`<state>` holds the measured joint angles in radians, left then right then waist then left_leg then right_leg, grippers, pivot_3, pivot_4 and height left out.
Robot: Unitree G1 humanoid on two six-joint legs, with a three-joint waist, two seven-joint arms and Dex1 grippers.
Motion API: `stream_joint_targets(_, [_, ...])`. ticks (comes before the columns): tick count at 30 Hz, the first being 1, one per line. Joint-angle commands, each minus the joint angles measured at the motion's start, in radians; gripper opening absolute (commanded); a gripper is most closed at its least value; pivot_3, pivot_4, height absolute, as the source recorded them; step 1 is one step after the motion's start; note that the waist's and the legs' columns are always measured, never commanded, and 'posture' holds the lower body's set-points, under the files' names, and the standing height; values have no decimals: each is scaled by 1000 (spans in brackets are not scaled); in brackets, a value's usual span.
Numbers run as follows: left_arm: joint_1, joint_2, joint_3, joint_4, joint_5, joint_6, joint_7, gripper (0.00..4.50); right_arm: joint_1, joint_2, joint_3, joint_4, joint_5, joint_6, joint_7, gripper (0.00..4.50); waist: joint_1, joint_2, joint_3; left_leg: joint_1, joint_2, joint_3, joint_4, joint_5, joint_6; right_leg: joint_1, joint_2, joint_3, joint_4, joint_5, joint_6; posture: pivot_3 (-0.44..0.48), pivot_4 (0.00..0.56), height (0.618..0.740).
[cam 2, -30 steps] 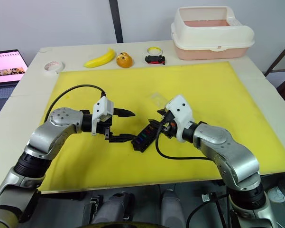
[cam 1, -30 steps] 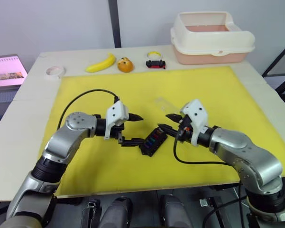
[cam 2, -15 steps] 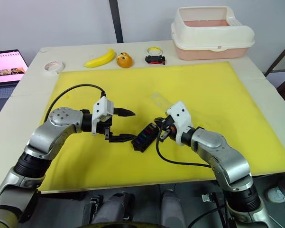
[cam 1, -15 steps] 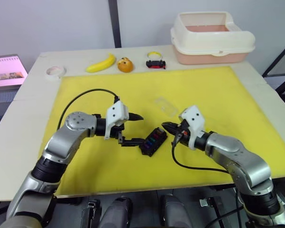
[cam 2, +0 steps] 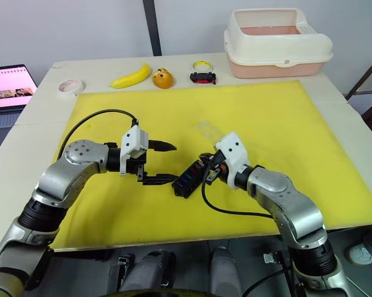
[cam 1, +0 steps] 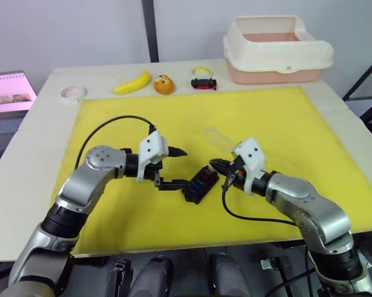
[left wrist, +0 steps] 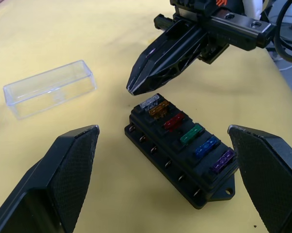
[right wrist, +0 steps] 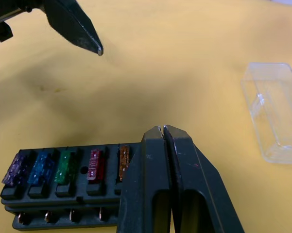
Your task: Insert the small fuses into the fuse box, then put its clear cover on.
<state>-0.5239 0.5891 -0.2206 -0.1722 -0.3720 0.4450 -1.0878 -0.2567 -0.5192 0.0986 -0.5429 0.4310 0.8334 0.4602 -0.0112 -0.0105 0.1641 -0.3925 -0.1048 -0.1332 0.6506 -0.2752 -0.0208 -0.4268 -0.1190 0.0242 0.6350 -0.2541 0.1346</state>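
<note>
Fuse box looks full; our right gripper is pinched empty, left spread wide. Cover could skid when we grab it.

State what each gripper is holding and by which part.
Nothing is held. The left gripper is open beside the fuse box; the right gripper is shut, empty, above it.

A lab: yellow mat on white table, laptop beside.

Head stereo overview; two close wrist views.
</note>
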Motion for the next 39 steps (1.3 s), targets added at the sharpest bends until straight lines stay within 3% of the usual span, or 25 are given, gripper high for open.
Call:
stream_joint_targets(1, [-4, -1, 8, -35, 7, -17, 5, 4500, -7, 1, 0, -10, -12, -26, 9, 60, 0, 0, 0, 0, 0, 0, 0, 0, 0, 0, 0, 0, 0, 0, 0, 0, 150, 740])
stream_joint_targets(20, [-17, -14, -5, -7, 31, -21, -5, 4500, 18, 0, 34, 1, -57, 4, 17, 60, 0, 0, -1, 0, 0, 0, 0, 0, 0, 0, 0, 0, 0, 0, 0, 0, 150, 740])
stream_joint_targets(27, [-9, -34, 27, -10, 15, -32, 3, 4500, -27, 1, -59, -76, 17, 41, 19, 60, 1, 0, -1, 0, 0, 0, 1, 0, 0, 0, 0, 0, 1, 0, 0, 0, 150, 740])
stream_joint_targets(31, [6, -27, 91, -35, -40, -13, 8, 4500, -45, -31, -190, -150, 134, 130, 33, 60, 1, 0, -1, 0, 0, 0, 0, 0, 0, 0, 0, 0, 1, 0, 0, 0, 150, 740])
stream_joint_targets(34, [17, 9, 138, -27, -79, 5, -11, 4500, -21, -96, -296, -157, 191, 184, 57, 904, 1, 0, -1, 0, 0, 0, 0, 0, 0, 0, 0, 0, 1, 0, 0, 0, 150, 740])
stream_joint_targets(39, [-2, 48, 165, 48, -59, -32, -27, 4500, 23, -204, -394, -83, 189, 191, 79, 3411, 4, 0, -1, 0, 0, 0, 1, 0, 0, 1, 0, 0, 0, 0, 0, 0, 150, 740])
